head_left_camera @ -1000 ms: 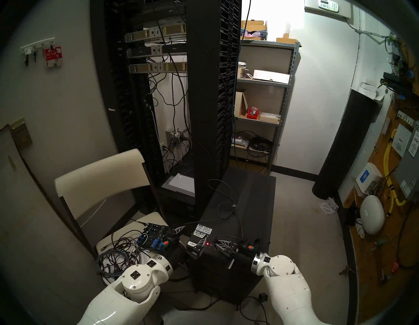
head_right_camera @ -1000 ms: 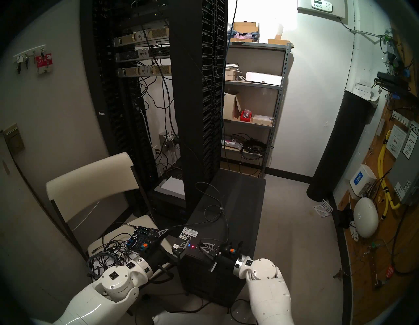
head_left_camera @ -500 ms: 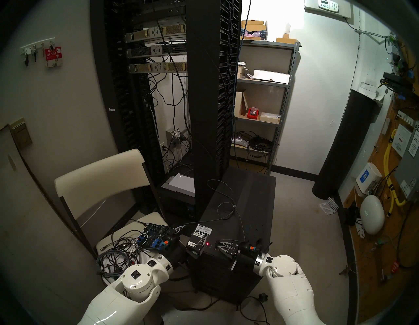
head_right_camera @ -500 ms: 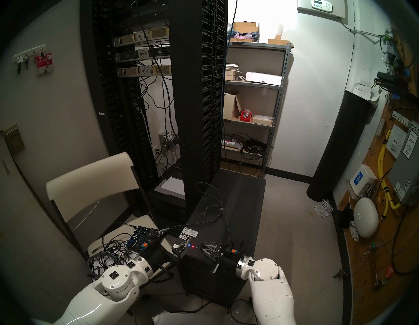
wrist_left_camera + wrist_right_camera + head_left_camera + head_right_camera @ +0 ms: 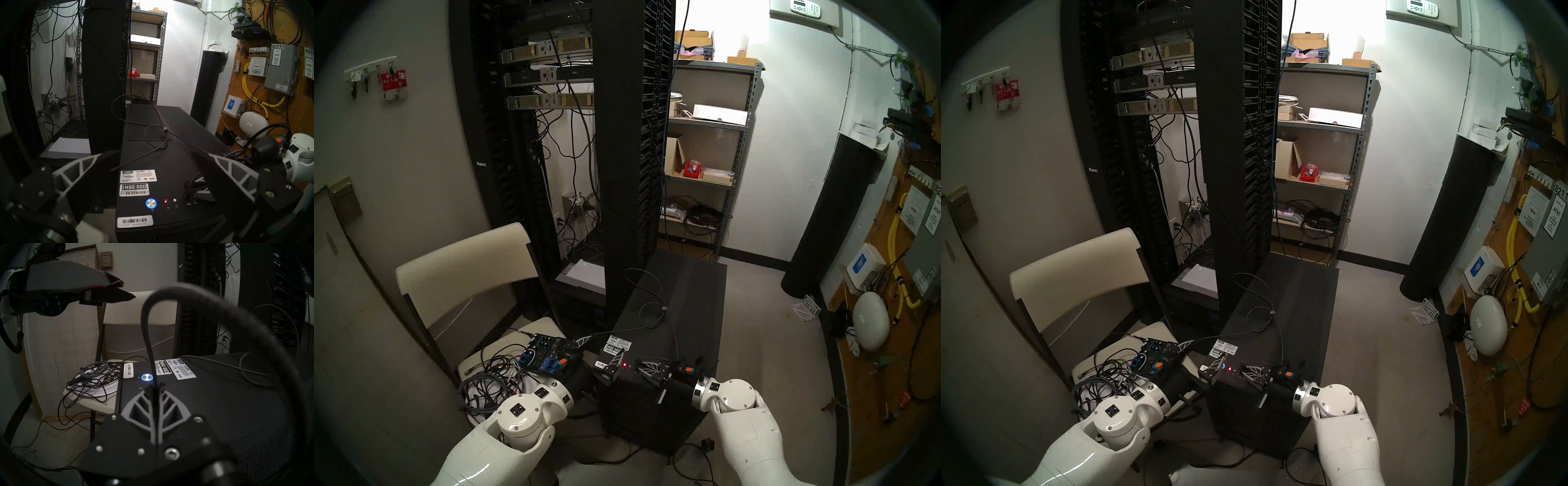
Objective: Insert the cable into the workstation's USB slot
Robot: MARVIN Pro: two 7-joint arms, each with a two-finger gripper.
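Between the pressed-together jaws of the right gripper (image 5: 155, 387) the cable (image 5: 153, 133) is pinched, its plug hidden just ahead at the USB slot (image 5: 191, 198) atop the workstation (image 5: 178, 162); seating looks near but unconfirmed; the left gripper (image 5: 153, 167) hangs spread and empty.

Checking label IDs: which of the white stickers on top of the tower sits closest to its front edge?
The barcode sticker reading SYSID, in front of the blue-lit button. The INS0 00D sticker and the AMAX label lie behind that button on the workstation.
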